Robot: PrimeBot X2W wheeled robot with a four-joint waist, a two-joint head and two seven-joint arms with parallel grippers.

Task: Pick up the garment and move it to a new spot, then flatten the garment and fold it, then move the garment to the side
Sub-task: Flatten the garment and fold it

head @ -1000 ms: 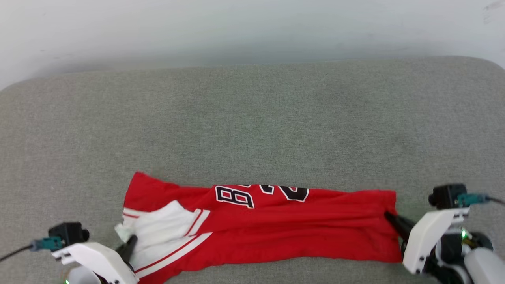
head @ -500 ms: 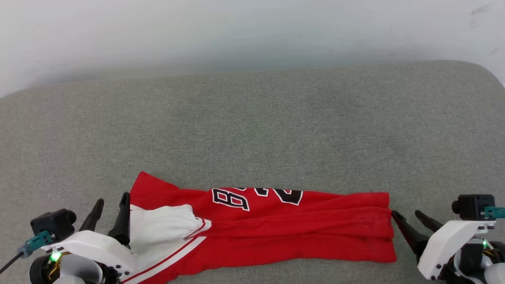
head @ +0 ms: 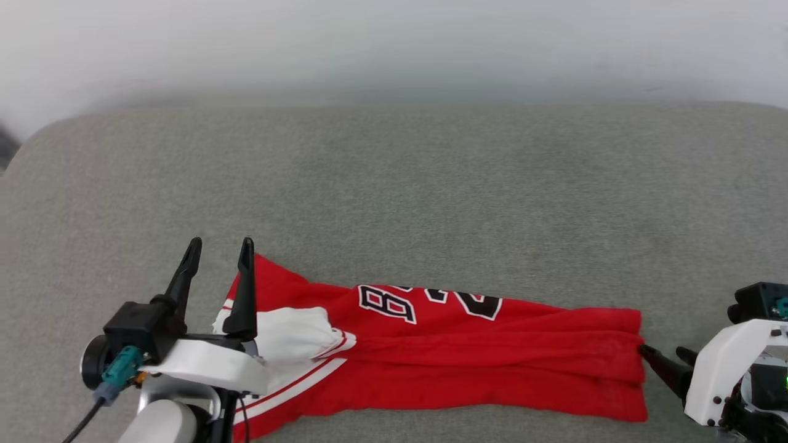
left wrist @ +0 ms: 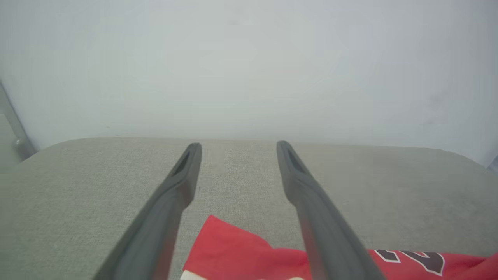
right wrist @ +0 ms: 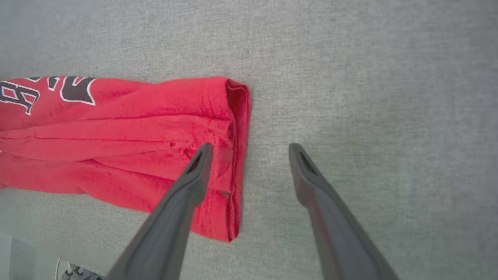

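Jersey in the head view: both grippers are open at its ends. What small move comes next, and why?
Probably close the right gripper on the hem end it straddles and carry that toward the white sleeve. The jersey lies as a long narrow strip, folded lengthwise only, and the left gripper stands open, holding nothing.

fingers [head: 245, 289]: long, dark | wrist shells [head: 209, 366]: white | connector [head: 120, 364]: teal | cable [head: 83, 421]: black
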